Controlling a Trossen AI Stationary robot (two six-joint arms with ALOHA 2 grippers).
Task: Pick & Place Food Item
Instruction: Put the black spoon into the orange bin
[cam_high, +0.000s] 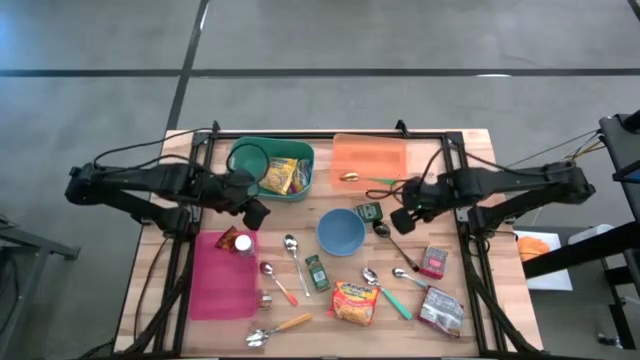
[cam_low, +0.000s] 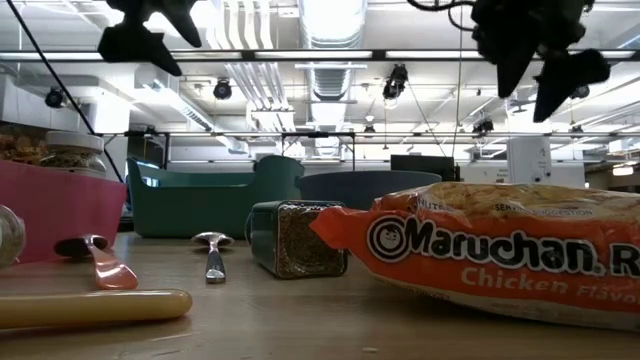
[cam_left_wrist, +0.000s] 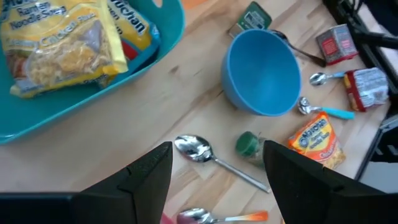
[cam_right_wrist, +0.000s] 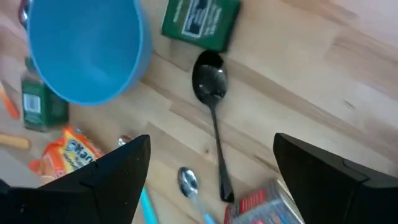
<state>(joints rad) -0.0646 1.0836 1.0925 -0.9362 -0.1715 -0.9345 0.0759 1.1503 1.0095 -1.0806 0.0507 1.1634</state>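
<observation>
The right gripper (cam_high: 402, 219) hangs wide and empty above the black spoon (cam_right_wrist: 212, 118), just beside the green packet (cam_high: 369, 211); coming down here, it would likely catch the spoon or nudge the blue bowl (cam_high: 341, 232); the ramen packet (cam_high: 355, 302) lies well apart, hemmed by spoons; the left gripper (cam_high: 256, 213) waits open and empty beside the teal bin (cam_high: 300, 152).

In front of me an orange plastic packet of Maruchan chicken ramen (cam_high: 355, 302) lies flat on the wooden bench (cam_high: 300, 215), near its front edge. A yellow packet of instant noodles (cam_high: 281, 175) rests tilted inside the teal plastic bin (cam_high: 242, 152) at the back.
</observation>
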